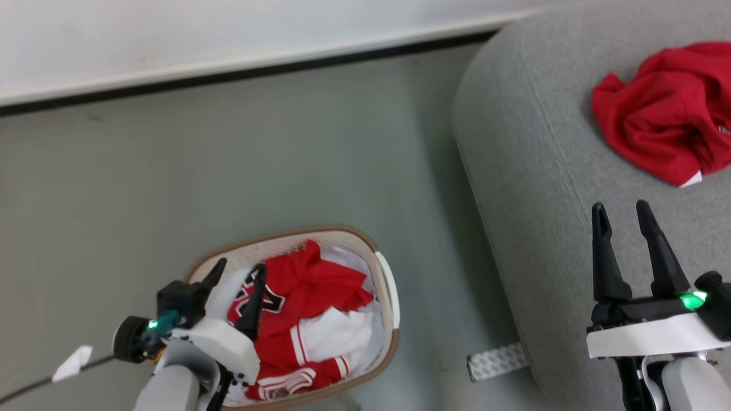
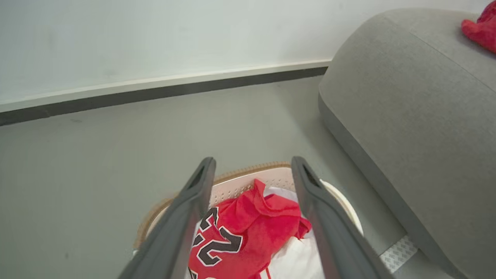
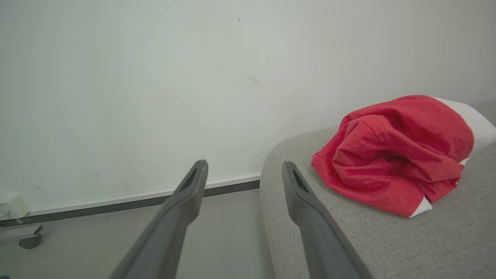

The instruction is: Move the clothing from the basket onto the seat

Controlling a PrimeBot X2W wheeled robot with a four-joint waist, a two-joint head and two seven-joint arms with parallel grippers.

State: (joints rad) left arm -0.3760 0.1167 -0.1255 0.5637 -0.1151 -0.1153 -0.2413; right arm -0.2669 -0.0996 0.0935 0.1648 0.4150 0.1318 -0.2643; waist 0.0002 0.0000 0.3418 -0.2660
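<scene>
Clothing [image 1: 311, 297], red/white jerseys, lies heaped inside basket [image 1: 389, 285]. One red garment [image 1: 668, 114] lies on seat [image 1: 542, 171], well apart from basket, to its right. L gripper [image 1: 241, 266] hovers above basket's left side, jaws apart, nothing held. R gripper [image 1: 620, 205] hangs over seat edge, right of basket, jaws apart, empty.

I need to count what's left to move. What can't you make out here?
- Head view: the left gripper covers part of the basket, so the clothing count inside is unclear.
- Head view: the red garment on the seat is cut off by the right edge.
- Left wrist view: a finger hides part of the jersey's number.
</scene>
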